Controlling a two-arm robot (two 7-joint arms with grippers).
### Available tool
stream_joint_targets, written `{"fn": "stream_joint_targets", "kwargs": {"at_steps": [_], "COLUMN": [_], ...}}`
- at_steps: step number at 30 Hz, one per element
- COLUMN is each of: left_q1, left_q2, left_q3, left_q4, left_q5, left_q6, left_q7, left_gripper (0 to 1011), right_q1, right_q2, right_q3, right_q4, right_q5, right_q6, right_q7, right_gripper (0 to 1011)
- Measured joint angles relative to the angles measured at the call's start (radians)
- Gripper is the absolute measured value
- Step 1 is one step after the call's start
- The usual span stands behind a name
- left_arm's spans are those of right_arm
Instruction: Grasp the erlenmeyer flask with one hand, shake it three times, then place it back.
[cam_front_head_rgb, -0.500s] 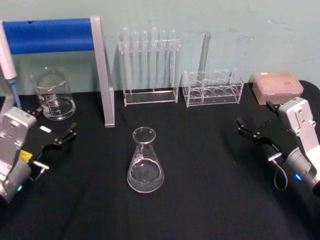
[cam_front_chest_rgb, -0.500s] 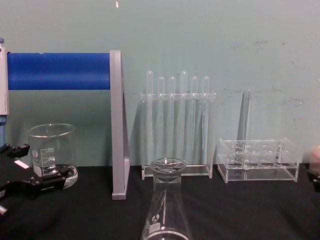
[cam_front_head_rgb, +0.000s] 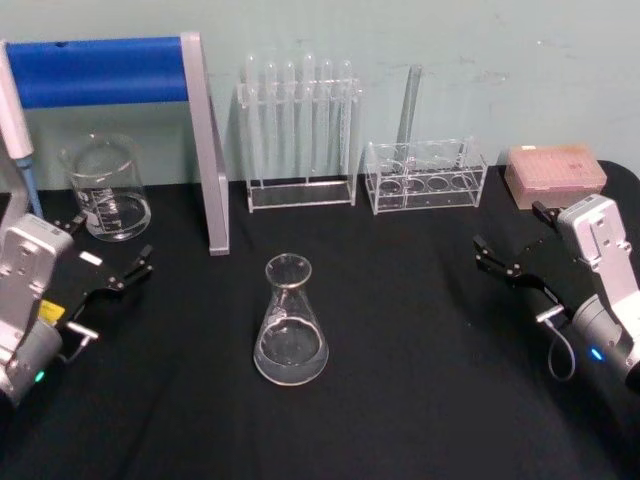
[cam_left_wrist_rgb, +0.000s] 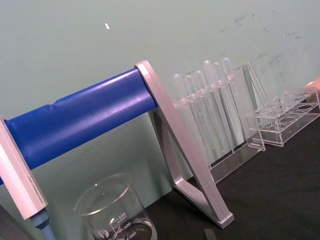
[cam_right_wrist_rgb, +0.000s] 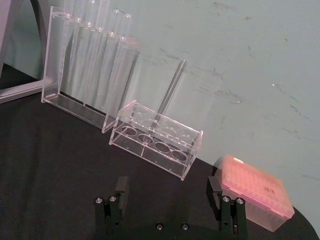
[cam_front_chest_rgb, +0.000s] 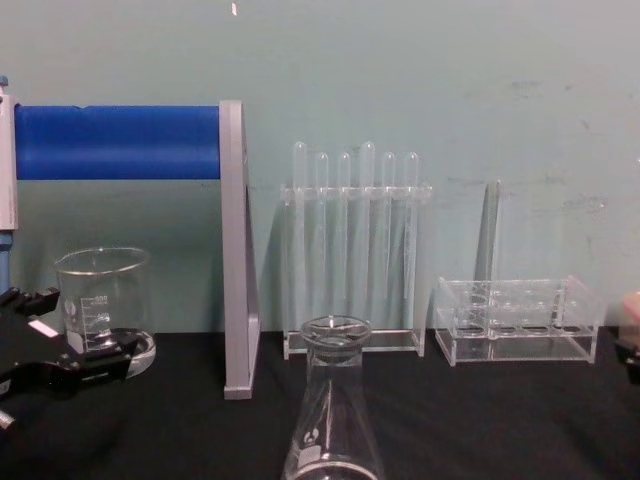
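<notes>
- The erlenmeyer flask (cam_front_head_rgb: 291, 322) stands upright on the black table (cam_front_head_rgb: 420, 400), about the middle of it and somewhat toward the front edge. It is empty of hands and touches nothing else.
- The left gripper (cam_front_head_rgb: 108, 245) hovers low near the table's left edge, its jaws spread wide with nothing between them, well apart from the flask.
- The right gripper (cam_front_head_rgb: 510, 235) hovers near the right edge, jaws likewise wide open and holding nothing. In the right wrist view its 2 fingers (cam_right_wrist_rgb: 120, 186) frame bare black cloth.
- A glass beaker (cam_front_head_rgb: 105, 190) sits at the back left corner, just beyond the left gripper and under a blue-barred stand (cam_front_head_rgb: 100, 70).
- Along the back edge stand a clear rack (cam_front_head_rgb: 298, 195) holding 6 test tubes and a lower rack (cam_front_head_rgb: 425, 180) with 1 tube leaning in it.
- A pink box (cam_front_head_rgb: 555, 172) lies at the back right corner.
</notes>
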Motion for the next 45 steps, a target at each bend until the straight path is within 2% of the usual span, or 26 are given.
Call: {"fn": "stream_joint_targets", "kwargs": {"at_steps": [23, 27, 30, 33, 39, 40, 42, 45], "left_q1": [0.0, 0.0, 0.0, 0.0, 0.0, 0.0, 0.0, 0.0], "left_q2": [0.0, 0.0, 0.0, 0.0, 0.0, 0.0, 0.0, 0.0], "left_q3": [0.0, 0.0, 0.0, 0.0, 0.0, 0.0, 0.0, 0.0], "left_q4": [0.0, 0.0, 0.0, 0.0, 0.0, 0.0, 0.0, 0.0], "left_q5": [0.0, 0.0, 0.0, 0.0, 0.0, 0.0, 0.0, 0.0], "left_q6": [0.0, 0.0, 0.0, 0.0, 0.0, 0.0, 0.0, 0.0], "left_q7": [0.0, 0.0, 0.0, 0.0, 0.0, 0.0, 0.0, 0.0], "left_gripper": [1001, 1001, 1001, 1001, 1001, 1001, 1001, 1001], "right_q1": [0.0, -0.003, -0.016, -0.036, -0.058, -0.061, -0.063, -0.06], "right_q2": [0.0, -0.002, 0.009, 0.033, 0.068, 0.075, 0.083, 0.086], "right_q3": [0.001, 0.011, 0.021, 0.033, 0.044, 0.045, 0.046, 0.044], "right_q4": [0.0, -0.005, -0.029, -0.07, -0.124, -0.134, -0.145, -0.149], "right_q5": [0.0, 0.011, 0.048, 0.114, 0.198, 0.221, 0.249, 0.267], "right_q6": [0.0, -0.003, -0.005, -0.011, -0.006, -0.002, 0.003, 0.006], "right_q7": [0.001, 0.037, 0.102, 0.212, 0.357, 0.4, 0.456, 0.507], "right_gripper": [1000, 1000, 1000, 1000, 1000, 1000, 1000, 1000]}}
